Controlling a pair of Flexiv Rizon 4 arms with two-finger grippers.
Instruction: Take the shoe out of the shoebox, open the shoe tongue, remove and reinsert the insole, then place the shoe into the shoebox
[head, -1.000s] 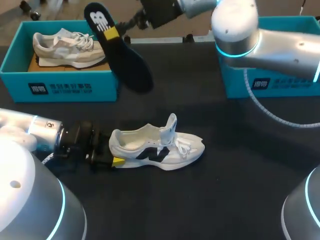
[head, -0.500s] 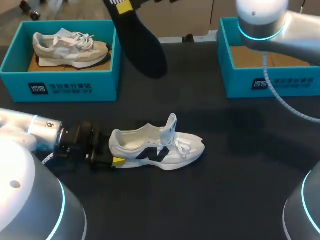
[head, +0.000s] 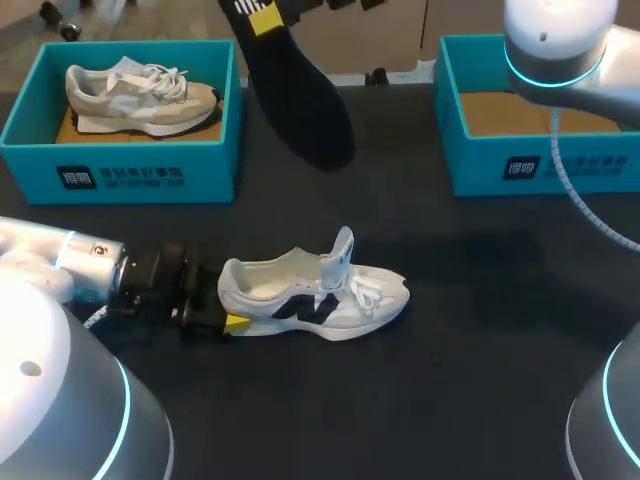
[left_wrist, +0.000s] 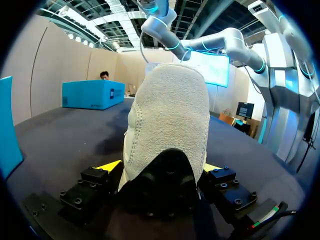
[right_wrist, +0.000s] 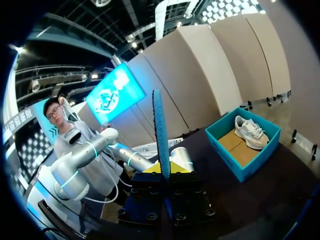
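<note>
Shifted right since 1 s ago: flat black foam insole (head: 300, 105), held high over table (head: 480, 330) far edge | right gripper (right_wrist: 162, 172) clamps its upper end | left gripper (head: 228, 322) clamps heel of white sneaker (head: 315, 290), mid-table

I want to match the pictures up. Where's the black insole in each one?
Head view: insole top middle, held in the air.
Left wrist view: not in it.
Right wrist view: insole edge-on between the jaws.
Shared landmark: shoebox with beige shoe, in head and right wrist views.

Silver arms (head: 45, 255) with glowing cyan rings (head: 553, 78), black wrists (head: 160, 278), yellow-tipped jaws.
</note>
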